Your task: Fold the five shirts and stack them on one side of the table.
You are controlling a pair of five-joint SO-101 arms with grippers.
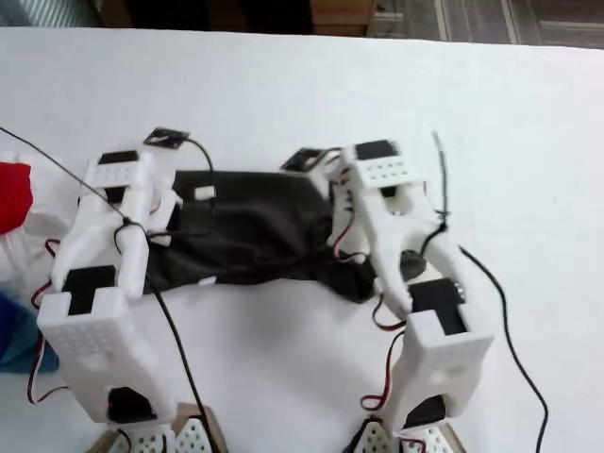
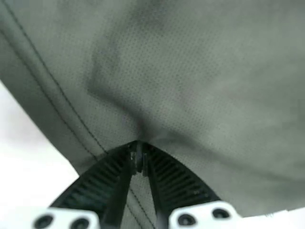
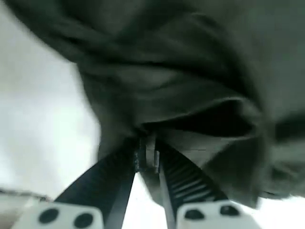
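Observation:
A dark grey shirt (image 1: 250, 231) lies spread between the two arms in the middle of the white table (image 1: 283, 94). My left gripper (image 2: 138, 160) is shut on a pinch of the shirt (image 2: 190, 86) near its stitched hem, at the cloth's left end in the high view. At the shirt's right end, my right gripper (image 3: 147, 155) is shut on a bunched fold of the shirt (image 3: 190, 71). In the high view the left arm's head (image 1: 127, 189) and the right arm's head (image 1: 377, 184) cover both gripping spots.
At the table's left edge lie a red garment (image 1: 11, 193), a white garment (image 1: 28, 245) and a blue garment (image 1: 17, 330). Black and red cables (image 1: 170, 321) trail from both arms. The far half and right side of the table are bare.

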